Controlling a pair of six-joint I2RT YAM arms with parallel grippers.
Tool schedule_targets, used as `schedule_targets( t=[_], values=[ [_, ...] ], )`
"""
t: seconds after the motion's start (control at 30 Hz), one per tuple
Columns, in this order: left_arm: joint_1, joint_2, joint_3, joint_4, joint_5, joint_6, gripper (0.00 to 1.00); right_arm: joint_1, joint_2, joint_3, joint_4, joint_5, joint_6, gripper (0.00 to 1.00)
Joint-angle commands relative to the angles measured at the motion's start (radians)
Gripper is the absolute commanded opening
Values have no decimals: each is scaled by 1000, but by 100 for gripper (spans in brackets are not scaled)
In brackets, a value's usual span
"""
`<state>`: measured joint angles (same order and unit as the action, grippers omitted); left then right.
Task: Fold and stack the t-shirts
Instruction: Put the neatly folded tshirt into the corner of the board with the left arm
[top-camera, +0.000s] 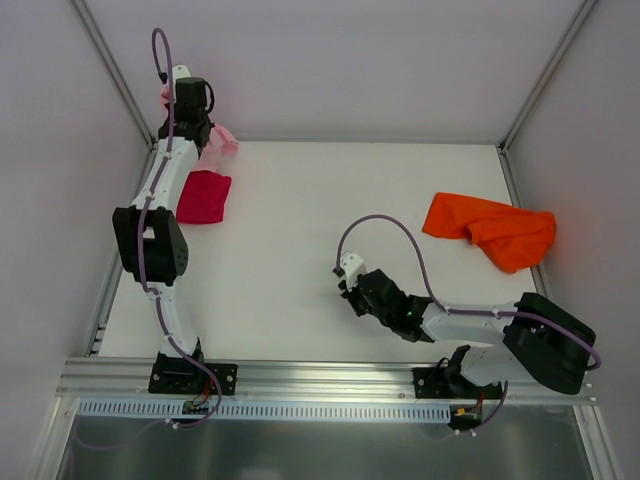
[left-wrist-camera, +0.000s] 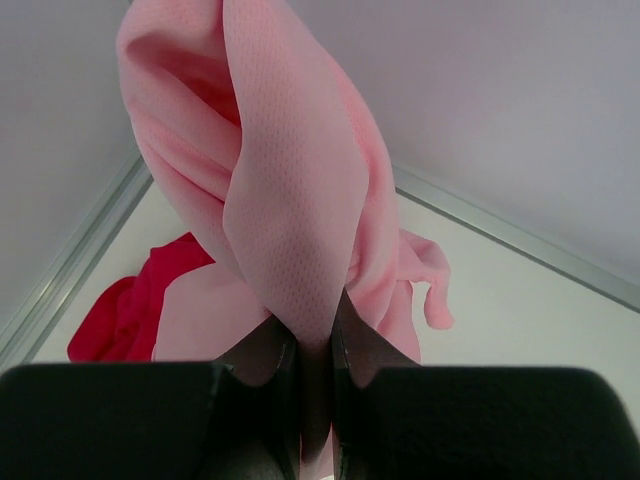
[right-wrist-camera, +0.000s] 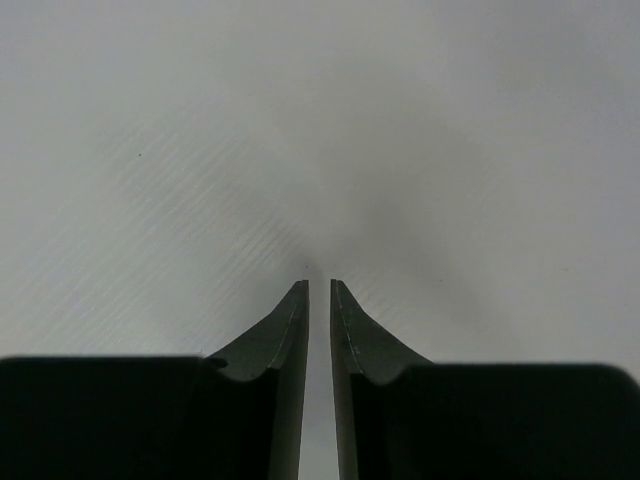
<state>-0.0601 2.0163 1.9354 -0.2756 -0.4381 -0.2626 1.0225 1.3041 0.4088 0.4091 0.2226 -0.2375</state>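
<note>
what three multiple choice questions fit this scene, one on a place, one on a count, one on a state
1. Where does the orange t-shirt lie?
A. on the right side of the table
B. at the far left corner
C. at the near left edge

2. How many t-shirts show?
A. two
B. three
C. four

3. The left gripper is
A. open, holding nothing
B. shut on the orange t-shirt
C. shut on the pink t-shirt

1 A: the top view shows it crumpled at the right.
2 B: pink, orange and a red t-shirt.
3 C: pink cloth is pinched in its jaws in the left wrist view.
</note>
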Motion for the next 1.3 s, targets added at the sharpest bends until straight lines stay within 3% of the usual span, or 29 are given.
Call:
schedule_targets(
  t=[0.0, 0.27, 0.47, 0.63, 0.87, 1.27],
  values=[
    [8, -7, 66, 12, -59, -7, 0, 8, 12, -1, 73, 9, 3, 17],
    [16, -11, 174, -16, -71, 54, 0, 19, 26, 7, 71, 4, -3, 17],
    [16, -51, 166, -4, -108, 72, 0, 33, 53, 16, 68, 11, -13, 17],
    [25, -76, 42, 30, -243, 17, 0, 45, 47, 13, 60, 20, -11, 16],
    [48, -140, -90, 4, -289, -128, 0, 68, 47, 16, 54, 27, -13, 16],
    [54, -137, 65, -51, -367, -66, 0, 82, 81, 25, 56, 43, -19, 15]
  ],
)
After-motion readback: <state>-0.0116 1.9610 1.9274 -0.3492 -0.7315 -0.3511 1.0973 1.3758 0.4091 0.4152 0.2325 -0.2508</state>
